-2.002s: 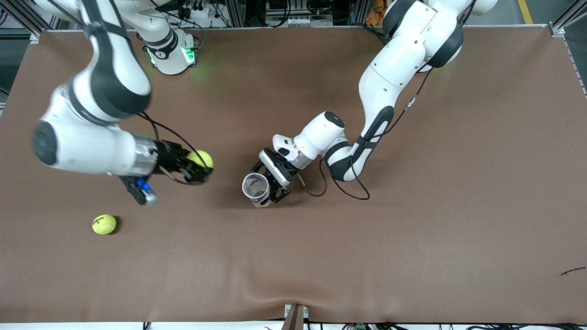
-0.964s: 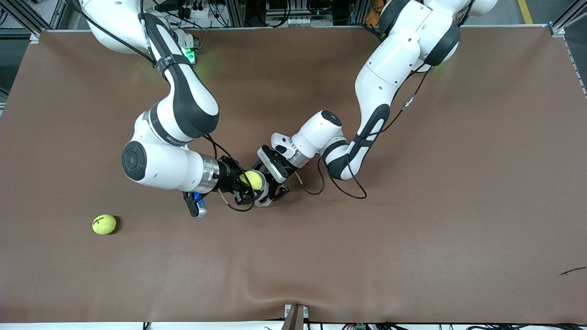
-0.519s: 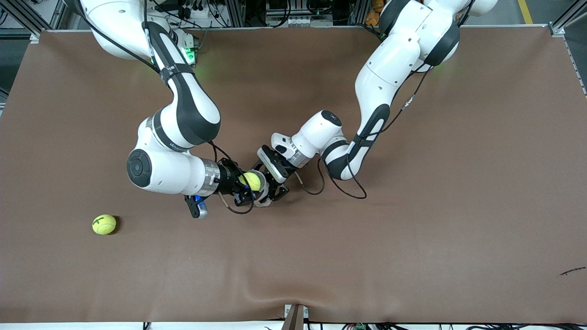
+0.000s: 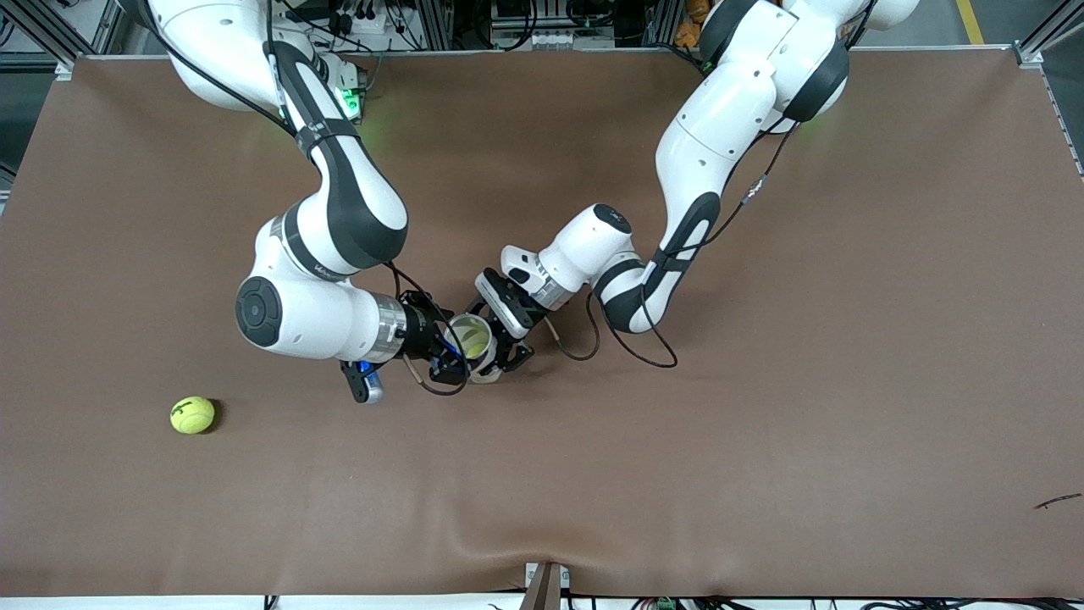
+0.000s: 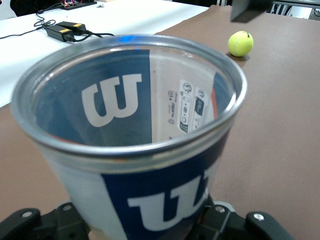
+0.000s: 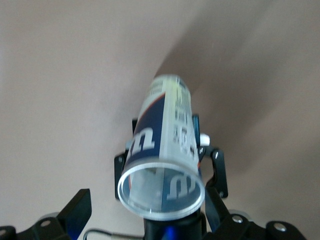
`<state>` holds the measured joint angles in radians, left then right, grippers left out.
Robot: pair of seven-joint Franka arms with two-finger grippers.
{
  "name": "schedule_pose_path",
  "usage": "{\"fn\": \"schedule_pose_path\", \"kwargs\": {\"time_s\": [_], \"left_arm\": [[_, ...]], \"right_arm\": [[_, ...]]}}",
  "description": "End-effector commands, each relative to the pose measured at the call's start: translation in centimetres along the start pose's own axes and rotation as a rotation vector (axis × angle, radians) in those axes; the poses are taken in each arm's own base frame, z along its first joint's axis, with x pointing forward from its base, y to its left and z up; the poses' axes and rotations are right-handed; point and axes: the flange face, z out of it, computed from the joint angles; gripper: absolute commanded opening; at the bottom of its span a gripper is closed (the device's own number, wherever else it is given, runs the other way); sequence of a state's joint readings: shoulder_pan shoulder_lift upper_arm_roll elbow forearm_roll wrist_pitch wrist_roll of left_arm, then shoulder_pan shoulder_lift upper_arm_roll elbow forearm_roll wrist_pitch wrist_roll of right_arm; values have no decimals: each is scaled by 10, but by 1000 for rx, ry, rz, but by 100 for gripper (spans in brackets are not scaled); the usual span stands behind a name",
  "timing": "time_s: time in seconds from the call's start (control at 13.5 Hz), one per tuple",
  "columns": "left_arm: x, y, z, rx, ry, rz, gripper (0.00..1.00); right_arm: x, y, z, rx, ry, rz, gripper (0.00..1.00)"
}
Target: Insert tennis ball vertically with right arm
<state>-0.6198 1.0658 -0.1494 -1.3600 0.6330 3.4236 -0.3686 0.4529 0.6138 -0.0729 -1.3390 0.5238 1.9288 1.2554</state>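
Note:
A clear Wilson ball can (image 4: pixel 468 349) stands upright with its mouth up, and my left gripper (image 4: pixel 489 339) is shut on its side. Seen from the front, a yellow tennis ball (image 4: pixel 474 338) lies inside the can's rim. My right gripper (image 4: pixel 451 346) hangs just over the can's mouth, open with nothing between its fingers. In the right wrist view the can (image 6: pixel 165 150) stands under my right gripper (image 6: pixel 150 214), whose fingers (image 6: pixel 79 212) are spread wide. In the left wrist view the can (image 5: pixel 130 125) fills the picture above my left gripper (image 5: pixel 150 227); no ball shows in the can there.
A second tennis ball (image 4: pixel 192 415) lies on the brown table (image 4: pixel 762 424) toward the right arm's end, nearer the front camera than the can; the left wrist view also shows this second ball (image 5: pixel 240 43). A black cable loops beside the left wrist.
My right gripper carried the tennis ball from the right arm's end to above the can, then opened. The ball has dropped from the fingers into the can. The left arm held still.

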Motion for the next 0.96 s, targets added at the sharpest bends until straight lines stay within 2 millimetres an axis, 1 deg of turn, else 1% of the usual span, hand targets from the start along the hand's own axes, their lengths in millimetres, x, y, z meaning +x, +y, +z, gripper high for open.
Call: {"fn": "schedule_pose_path", "kwargs": {"time_s": [0.0,0.07,0.22,0.3,0.37,0.44,0.52,0.59,0.74,0.82,0.89], "left_arm": [[1,1,0,-3,15,23,78],[2,-1,0,0,16,23,78],[1,0,0,-2,15,22,78],[1,-1,0,-2,15,24,79],[1,0,0,-3,17,23,79],[1,-1,0,-2,16,24,78],[1,0,0,-3,17,23,79],[1,-1,0,-2,16,24,79],[1,0,0,-3,17,23,79],[1,-1,0,-2,16,24,79],[1,-1,0,-2,16,24,79]], "right_arm": [[29,14,-21,-79,90,-75,100],[45,22,-21,-141,114,-136,100],[87,33,-25,-224,215,-262,100],[116,38,-25,-268,271,-309,100],[138,42,-32,-288,309,-357,100],[161,46,-43,-278,335,-386,100],[188,53,-58,-262,347,-399,100],[216,63,-69,-257,349,-413,100],[279,87,-89,-241,364,-446,100],[309,100,-97,-240,381,-490,100],[337,111,-96,-256,395,-544,100]]}}
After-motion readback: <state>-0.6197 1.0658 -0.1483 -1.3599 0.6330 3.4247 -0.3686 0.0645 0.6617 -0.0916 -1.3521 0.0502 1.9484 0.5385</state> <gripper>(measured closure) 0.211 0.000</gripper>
